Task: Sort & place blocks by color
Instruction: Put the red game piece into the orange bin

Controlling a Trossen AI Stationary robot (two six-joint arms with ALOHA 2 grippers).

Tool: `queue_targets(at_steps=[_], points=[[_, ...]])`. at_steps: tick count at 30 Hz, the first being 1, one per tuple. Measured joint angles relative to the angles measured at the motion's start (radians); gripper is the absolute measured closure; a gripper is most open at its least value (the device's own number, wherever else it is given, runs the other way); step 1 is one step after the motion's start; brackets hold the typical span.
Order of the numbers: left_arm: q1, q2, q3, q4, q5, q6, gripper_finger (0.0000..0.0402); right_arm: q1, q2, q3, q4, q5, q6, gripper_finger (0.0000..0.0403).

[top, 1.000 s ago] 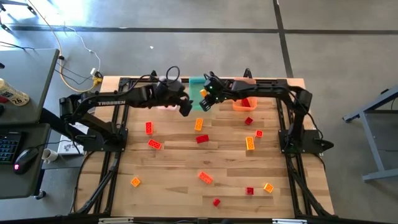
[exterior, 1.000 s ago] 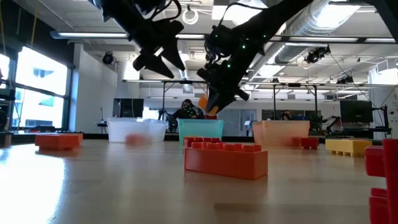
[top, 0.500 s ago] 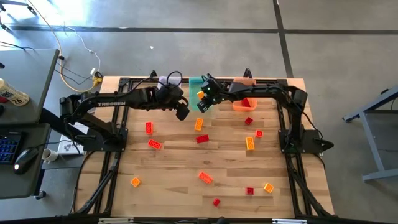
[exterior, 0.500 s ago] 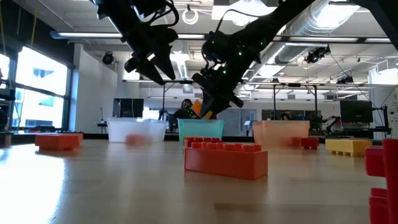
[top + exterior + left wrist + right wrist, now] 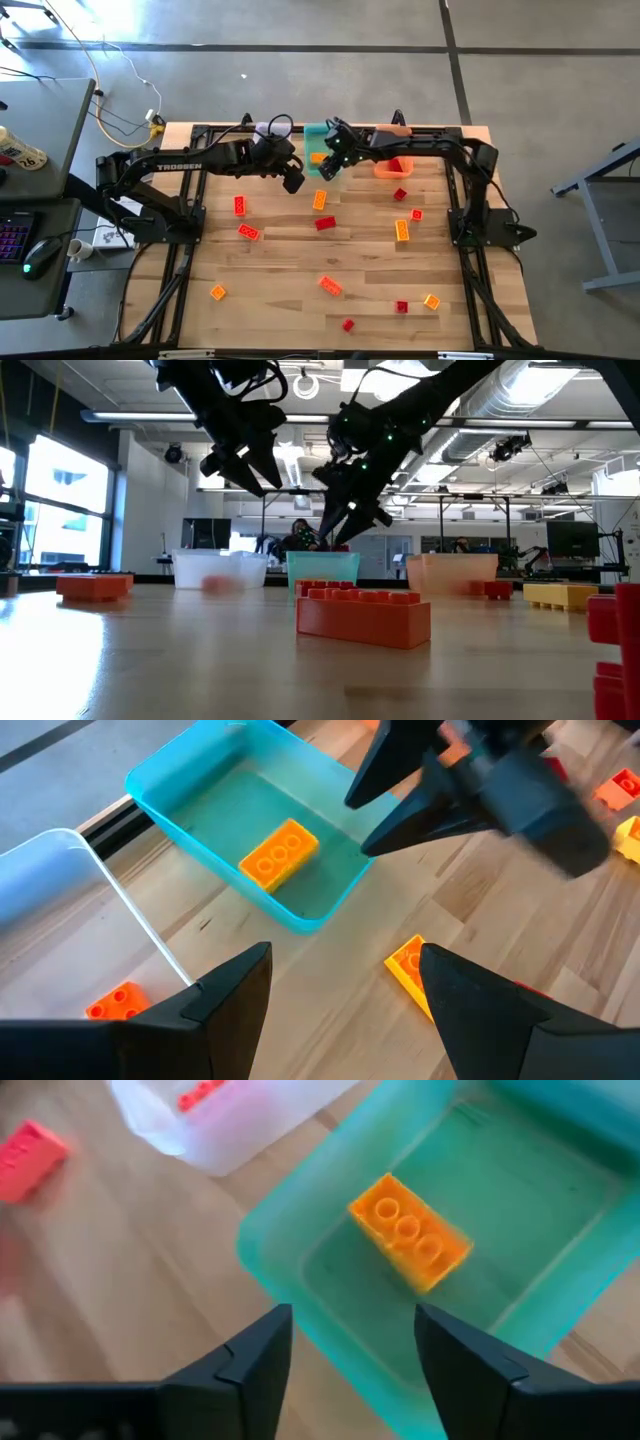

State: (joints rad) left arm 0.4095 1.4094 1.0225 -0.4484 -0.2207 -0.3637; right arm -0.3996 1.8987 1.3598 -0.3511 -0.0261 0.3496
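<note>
Two dark, near-black arms on black frame rails. Left arm (image 5: 200, 160) carries white "TROSSEN" lettering along its long link – a thin black cable loops up just behind the wrist. Right arm (image 5: 440, 150) same dark finish, green indicator lights glowing on the wrist housing behind the jaws. Left gripper (image 5: 340, 1000) – two matte black wedge-shaped fingers, tapering to flat tips. Right gripper (image 5: 350, 1365) has the same two dark angular fingers, smooth faces, no visible markings.
</note>
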Motion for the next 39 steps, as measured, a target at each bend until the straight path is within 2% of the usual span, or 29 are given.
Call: queue_targets(at_steps=[12, 18, 32, 39], points=[[0.000, 0.000, 0.000, 0.001, 0.000, 0.000, 0.0161, 0.041, -0.152, 0.002, -0.212, -0.010, 0.005, 0.0194], [0.000, 0.000, 0.000, 0.001, 0.001, 0.000, 0.0161, 0.089, -0.161, 0.001, -0.421, -0.008, 0.008, 0.0194], [0.000, 0.000, 0.000, 0.005, 0.000, 0.000, 0.0161, 0.200, -0.162, 0.000, -0.767, 0.185, 0.009, 0.0194], [0.000, 0.000, 0.000, 0.043, 0.000, 0.000, 0.0161, 0.217, -0.163, 0.000, -0.930, 0.301, 0.078, 0.0194]])
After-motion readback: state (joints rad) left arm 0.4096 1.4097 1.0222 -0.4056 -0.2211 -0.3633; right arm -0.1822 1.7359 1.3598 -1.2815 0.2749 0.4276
